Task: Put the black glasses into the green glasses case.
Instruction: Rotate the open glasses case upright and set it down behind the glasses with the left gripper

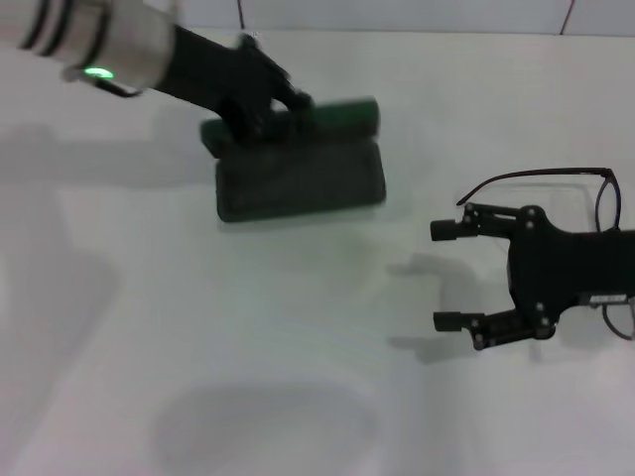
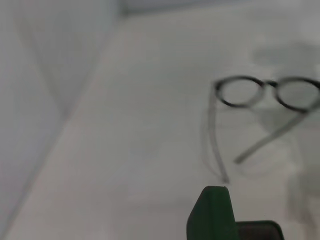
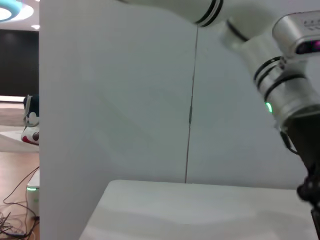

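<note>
The green glasses case [image 1: 298, 183] hangs open above the back left of the white table, its lid [image 1: 337, 116] raised on the far side. My left gripper [image 1: 266, 104] is near the lid's middle and seems shut on it; an edge of the case shows in the left wrist view [image 2: 212, 215]. The black glasses [image 1: 556, 174] lie at the right, partly hidden under my right hand; they also show in the left wrist view [image 2: 265, 95] with temple arms spread. My right gripper [image 1: 446, 276] is open and empty, fingertips pointing left towards the case, just left of the glasses.
The white table [image 1: 298, 347] stretches between the case and the glasses. A white wall with a vertical seam [image 3: 191, 100] stands behind the table. My left arm [image 3: 290, 90] shows in the right wrist view.
</note>
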Available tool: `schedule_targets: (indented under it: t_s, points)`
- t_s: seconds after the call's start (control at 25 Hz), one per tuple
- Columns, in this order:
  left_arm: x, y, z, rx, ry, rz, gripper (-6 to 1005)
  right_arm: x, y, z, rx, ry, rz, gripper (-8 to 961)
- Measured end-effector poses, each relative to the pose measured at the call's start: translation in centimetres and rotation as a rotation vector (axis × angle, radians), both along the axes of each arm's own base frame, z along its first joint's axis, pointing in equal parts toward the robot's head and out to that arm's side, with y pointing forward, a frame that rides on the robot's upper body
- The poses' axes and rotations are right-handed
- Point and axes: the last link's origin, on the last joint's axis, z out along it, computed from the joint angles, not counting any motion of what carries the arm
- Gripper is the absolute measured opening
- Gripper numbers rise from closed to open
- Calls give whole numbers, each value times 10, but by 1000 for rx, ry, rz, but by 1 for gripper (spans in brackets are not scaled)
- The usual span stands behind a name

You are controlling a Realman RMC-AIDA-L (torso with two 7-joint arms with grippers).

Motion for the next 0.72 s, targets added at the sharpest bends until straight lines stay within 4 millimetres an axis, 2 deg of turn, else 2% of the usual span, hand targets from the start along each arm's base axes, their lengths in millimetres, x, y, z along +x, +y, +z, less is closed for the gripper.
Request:
schedule_targets:
  t_s: [0.16, 0.28, 0.52, 0.72]
  points:
    - [29, -1, -32, -94, 72, -124, 218, 12, -8, 1, 8, -1, -30, 795]
    - [40, -1, -45, -122, 63, -158, 218, 18, -11, 2, 21, -8, -42, 792]
    - [44, 2, -67, -122, 147, -152, 205, 20, -12, 3, 23, -9, -50, 788]
    - [40, 4, -71, -105, 165, -146, 223, 23, -13, 4, 27, -7, -65, 783]
